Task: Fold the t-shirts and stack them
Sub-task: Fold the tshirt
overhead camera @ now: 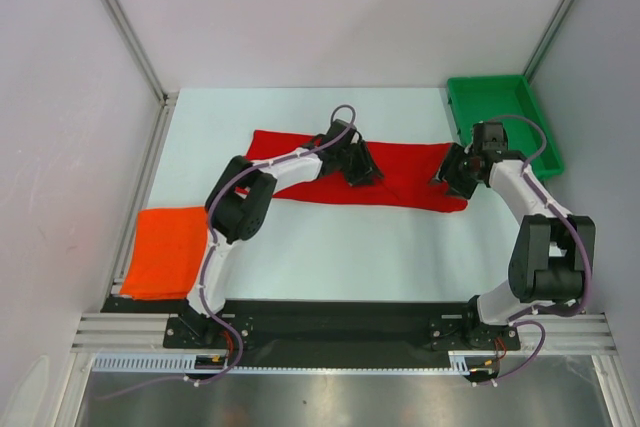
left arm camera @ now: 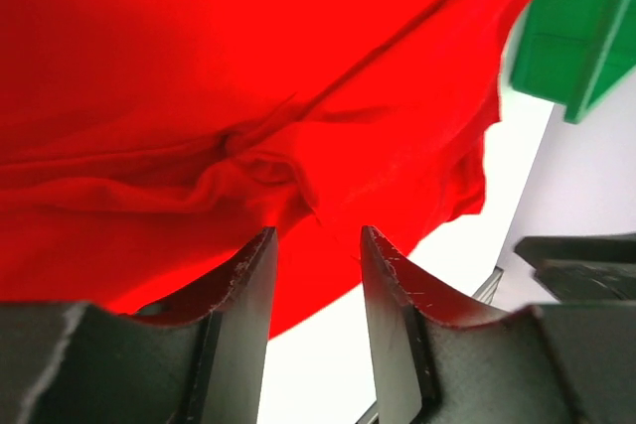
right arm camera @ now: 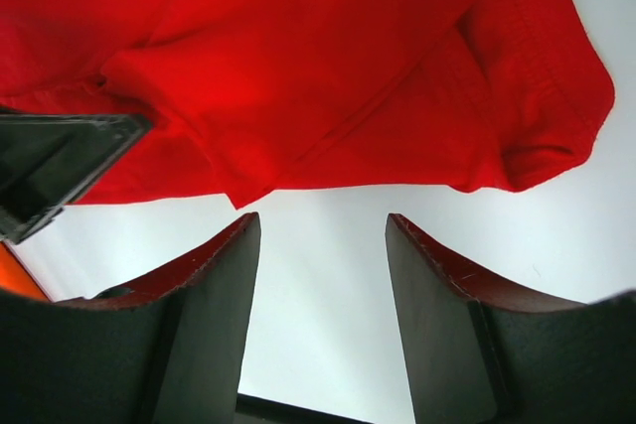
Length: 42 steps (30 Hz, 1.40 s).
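Count: two t-shirts, two grippers, one tray, one white table (overhead camera: 330, 257).
Orange t-shirt (overhead camera: 165, 252): one, folded to a neat rectangle at the near left corner of the table, well apart from the other shirt.
Orange axis: long side runs near to far, leaning slightly to the left at the near end.
Left gripper (overhead camera: 360, 169): over the middle of the red cloth; its wrist view (left arm camera: 316, 245) shows the jaws apart, with a wrinkled fold and the shirt's edge between them. Whether the tips touch the cloth is hard to judge.
Red t-shirt (overhead camera: 410, 179): one, lying flat as a long band across the far middle of the table, also seen in both wrist views (left arm camera: 199, 96) (right arm camera: 298, 57).
Red axis: left to right, the left end farther away, the right end nearer.
Right gripper (overhead camera: 452, 172): at the red shirt's right end; jaws apart (right arm camera: 323, 235), bare table between them, the hem just beyond.
Green tray (overhead camera: 495, 102): one, at the far right corner, near the shirt's right end.
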Available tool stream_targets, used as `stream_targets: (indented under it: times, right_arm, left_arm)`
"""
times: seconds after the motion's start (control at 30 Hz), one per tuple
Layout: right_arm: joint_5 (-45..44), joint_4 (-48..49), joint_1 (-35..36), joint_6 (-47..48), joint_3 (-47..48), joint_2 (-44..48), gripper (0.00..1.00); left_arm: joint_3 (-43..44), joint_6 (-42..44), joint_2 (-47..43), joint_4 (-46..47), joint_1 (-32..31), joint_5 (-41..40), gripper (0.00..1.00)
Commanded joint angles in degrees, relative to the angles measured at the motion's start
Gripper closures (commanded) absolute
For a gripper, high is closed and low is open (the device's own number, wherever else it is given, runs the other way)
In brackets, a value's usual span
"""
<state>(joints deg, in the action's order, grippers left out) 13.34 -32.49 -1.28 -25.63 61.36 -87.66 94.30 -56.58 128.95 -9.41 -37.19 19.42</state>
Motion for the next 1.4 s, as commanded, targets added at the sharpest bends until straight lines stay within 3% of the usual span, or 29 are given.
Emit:
stream_targets:
  times: [0.0, 0.4, 0.67, 0.8, 1.07, 1.13, 1.17, 1.27, 1.37]
  right_arm:
    - [-0.42, 0.32, -0.48, 0.49, 0.16, 2.84, 0.41]
    - [-0.16, 0.23, -0.65, 0.84, -0.54, 2.84, 0.41]
    - [-0.69, 0.76, -0.74, 1.02, -0.10, 1.70, 0.41]
    - [-0.78, 1.11, -0.74, 0.84, 0.07, 1.00, 0.41]
    - [-0.95, 1.64, -0.83, 0.58, 0.16, -0.23, 0.41]
    - [-1.04, 1.73, -0.83, 0.58, 0.16, -0.32, 0.41]
    - [-1.04, 1.82, -0.83, 0.40, 0.25, -0.41, 0.41]
    - [-1.48, 1.90, -0.83, 0.32, 0.68, -0.85, 0.41]
    - [-2.00, 2.17, -0.83, 0.14, 1.21, -1.55, 0.41]
  left_arm:
    - [2.37, -2.14, 1.30, 2.90, -0.69, 0.36, 0.55]
    - [6.51, -3.28, 4.73, 5.36, -0.78, 1.58, 0.66]
    - [7.39, -1.52, 4.65, 4.75, 0.53, 0.36, 0.93]
    - [7.21, -1.26, 4.47, 4.84, 1.59, 0.00, 1.00]
    - [6.42, -0.29, 3.86, 4.75, 2.47, 0.18, 0.98]
    - [6.25, -0.99, 4.12, 4.58, 2.47, 2.01, 0.91]
    - [5.29, -1.25, 4.03, 4.40, 2.30, 2.63, 0.79]
    - [0.91, -0.21, 1.14, 4.49, 2.04, 2.82, 0.66]
    - [-3.41, 3.04, -3.69, 3.87, 2.03, 1.50, 0.63]
